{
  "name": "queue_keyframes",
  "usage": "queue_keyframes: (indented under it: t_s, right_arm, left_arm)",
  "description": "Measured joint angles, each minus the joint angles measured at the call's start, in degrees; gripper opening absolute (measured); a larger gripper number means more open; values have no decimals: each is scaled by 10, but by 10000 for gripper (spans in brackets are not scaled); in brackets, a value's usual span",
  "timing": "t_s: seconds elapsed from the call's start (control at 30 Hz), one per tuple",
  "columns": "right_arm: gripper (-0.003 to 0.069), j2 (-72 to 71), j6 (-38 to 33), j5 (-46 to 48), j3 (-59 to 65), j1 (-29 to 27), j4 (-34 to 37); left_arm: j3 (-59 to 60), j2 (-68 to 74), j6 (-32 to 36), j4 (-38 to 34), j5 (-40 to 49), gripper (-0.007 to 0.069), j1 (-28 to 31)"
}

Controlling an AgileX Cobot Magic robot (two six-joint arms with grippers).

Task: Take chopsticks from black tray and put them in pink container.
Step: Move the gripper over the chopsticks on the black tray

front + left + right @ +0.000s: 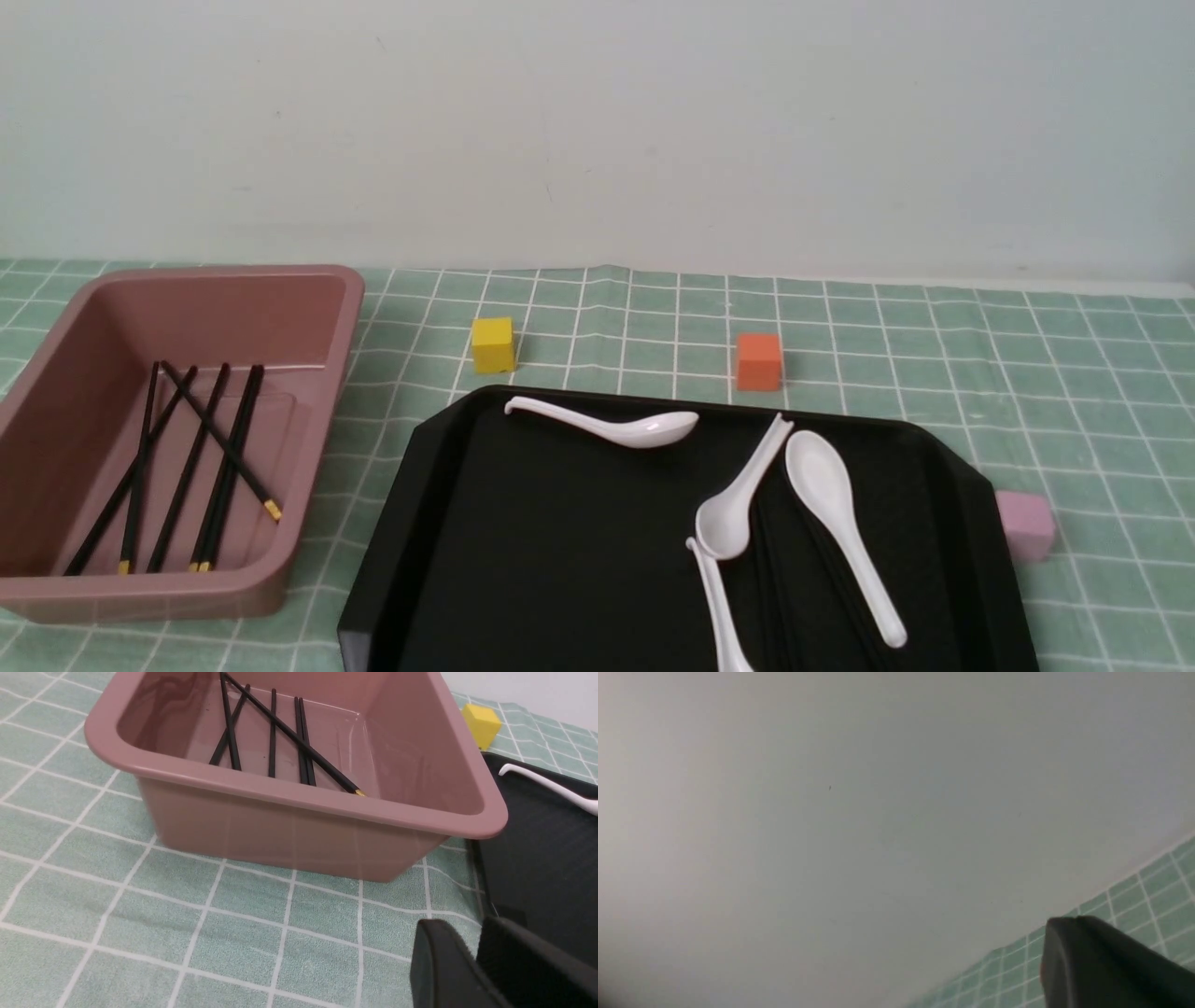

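Black tips of my left jaws stand a little apart in the left wrist view, with cloth showing between them and nothing pinched. My right jaws are pressed together, also holding nothing, tilted before a blurred view of wall and cloth.

Ahead of me, the black tray lies on the desk, its near edge cut off by the front view. In its right half, thin dark chopsticks lie lengthwise between spoons, and more dark length shows alongside the rightmost spoon; against the black I cannot tell how many there are. Of four white spoons, one has its bowl against the handle end of the shortest-looking one, another slants at the right, and the last lies along the far rim.

To the left, apart from the tray, sits the pink container. Six chopsticks lie in it, two of them side by side and one slanting across others, its gold end near the right wall. Just beside the tray's right side is a pink cube.

Beyond the tray are a yellow cube and, farther right, an orange cube. Green checked cloth covers the desk, back to a pale wall.
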Motion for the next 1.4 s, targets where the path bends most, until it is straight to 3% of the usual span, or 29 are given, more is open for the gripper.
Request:
queue_keyframes:
  t_s: [0.03, 0.1, 0.2, 0.33, 0.53, 0.63, 0.77, 0.93, 1.03, 1.17, 1.4]
  right_arm:
    - [-1, 0, 0, 0, -8, 0, -4]
    - [-8, 88, -51, 132, -113, 0, -65]
    - [0, 185, -90, 282, -190, 0, -101]
    - [14, 372, -185, 483, -266, 0, -86]
    - [95, 548, -318, 505, -272, 9, 70]
    - [137, 605, -329, 470, -285, 36, 90]
    - [160, 674, -249, 416, -321, 122, 43]
    - [240, 765, -51, 377, -372, 233, -96]
    - [326, 840, 75, 370, -419, 286, -197]
    - [391, 918, 152, 360, -470, 314, -266]
    - [405, 997, 170, 342, -497, 317, -283]
  left_arm:
    - [0, 0, 0, 0, 0, 143, 0]
    - [0, 0, 0, 0, 0, 145, 0]
    - [0, 0, 0, 0, 0, 146, 1]
    - [0, 0, 0, 0, 0, 148, 1]
    - [0, 0, 0, 0, 0, 150, 1]
    - [0, 0, 0, 0, 0, 152, 1]
    - [0, 0, 0, 0, 0, 153, 1]
    - [0, 0, 0, 0, 0, 156, 1]
    - [0, 0, 0, 0, 0, 159, 1]
    - [0, 0, 0, 0, 0, 162, 1]
    - [0, 0, 0, 0, 0, 165, 1]
